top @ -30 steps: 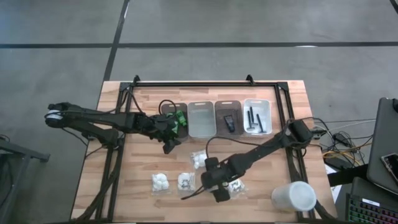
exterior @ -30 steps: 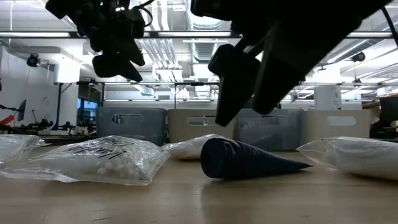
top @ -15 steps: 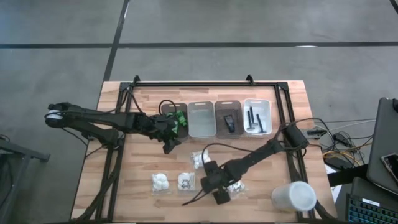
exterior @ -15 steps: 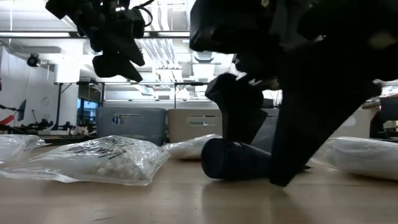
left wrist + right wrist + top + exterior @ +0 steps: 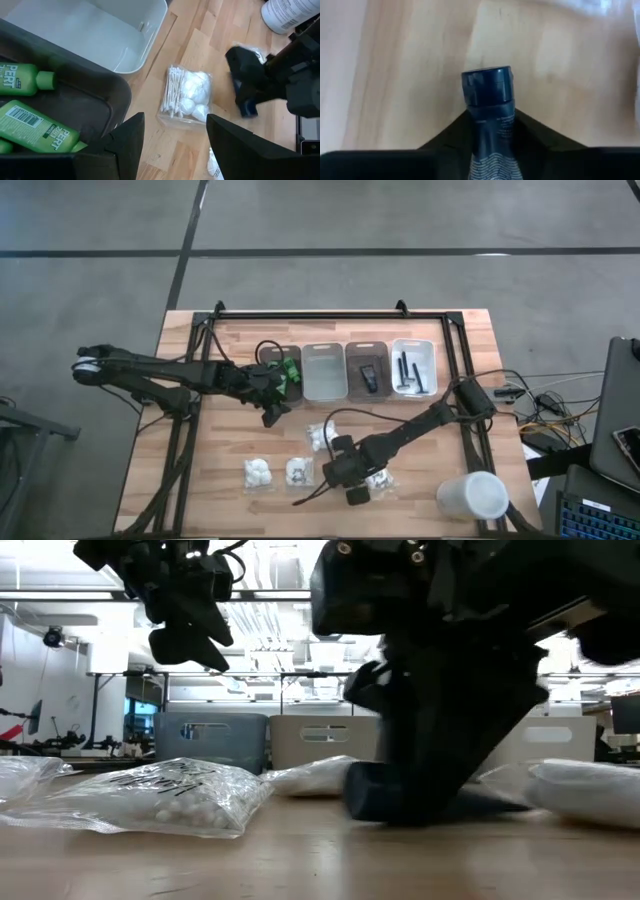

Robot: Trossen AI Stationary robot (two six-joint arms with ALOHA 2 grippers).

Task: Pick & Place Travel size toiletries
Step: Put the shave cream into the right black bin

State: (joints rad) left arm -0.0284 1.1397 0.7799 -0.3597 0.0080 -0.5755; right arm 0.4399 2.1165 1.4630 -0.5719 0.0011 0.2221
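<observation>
The right tool (image 5: 352,481) is down at the front of the surface (image 5: 220,465), and its two fingers (image 5: 535,131) are pressed against both sides of a small dark blue tube (image 5: 487,100). In the wrist shot the tube's cap sticks out past the fingertips, over bare wood. From table height the tool (image 5: 420,785) sits right over the tube (image 5: 368,802), which looks to be lying on the wood.

Just beside it there's a clear packet of white puffs (image 5: 380,480), another with cotton swabs (image 5: 320,436) a bit further back, and two more packets (image 5: 257,473) off toward the left-front (image 5: 299,471).

The left tool (image 5: 277,405) hangs above the surface near the bin row with its fingers (image 5: 227,135) spread apart and nothing between them. Right under its camera is the dark bin (image 5: 107,97) with the green bottles (image 5: 35,127), next to an empty white bin (image 5: 150,30).

Back row from there: another dark bin with a black packet (image 5: 369,377), then a white bin with thin dark sticks (image 5: 409,374). A big white canister stands upright at the front right corner.
</observation>
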